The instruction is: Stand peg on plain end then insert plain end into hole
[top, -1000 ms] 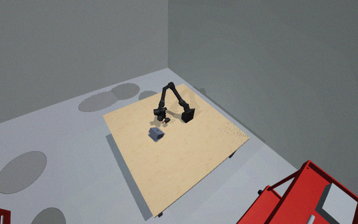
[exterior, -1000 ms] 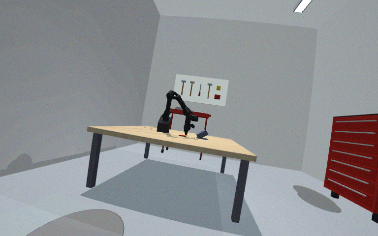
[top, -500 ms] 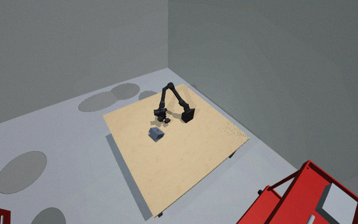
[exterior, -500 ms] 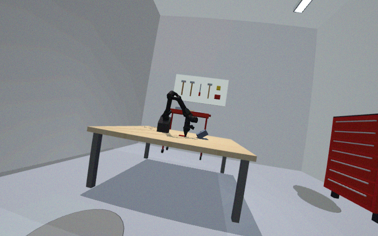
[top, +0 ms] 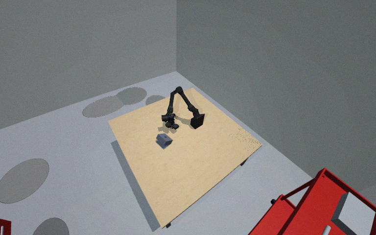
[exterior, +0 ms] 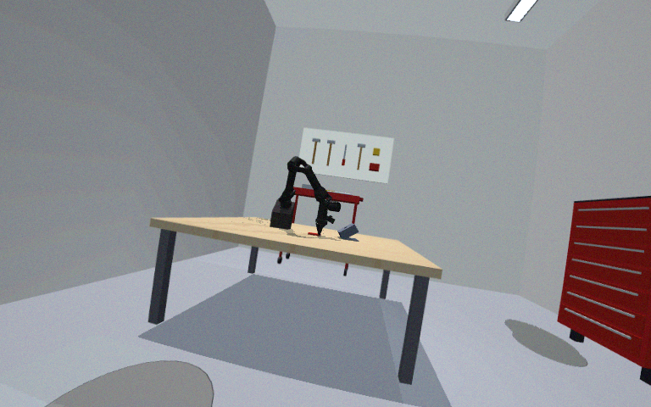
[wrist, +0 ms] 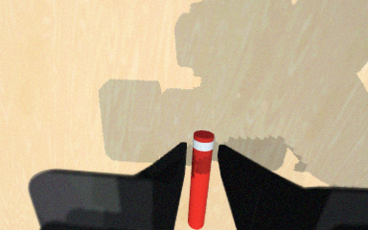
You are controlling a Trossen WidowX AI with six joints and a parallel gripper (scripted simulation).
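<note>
Claw (top: 172, 128) (exterior: 319, 233) (wrist: 202, 149): part-spread, astride peg; slim gap either side, no pinch.
Peg (exterior: 312, 234) (wrist: 198, 189): flat on tbl (top: 194, 166) (exterior: 230, 236) (wrist: 48, 48), betw. fingers, banded end near tips.
Risk: peg may roll/skew, prob. if one finger touches first; off-ctr. grip may swing it when raised.
Sloped panel (top: 163, 139) (exterior: 347, 231): near claw, poss. snag if swung low.
Red bench (exterior: 336, 195): well apart, no obstacle.

Red peg (exterior: 313, 233) (wrist: 200, 184) with white band near one end, lying flat on the table (top: 188, 166) (exterior: 230, 235)

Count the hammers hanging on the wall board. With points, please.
3 hammers: two side by side at the board's left (exterior: 315, 151) (exterior: 331, 153), one right of the red-handled tool (exterior: 359, 156).
</note>
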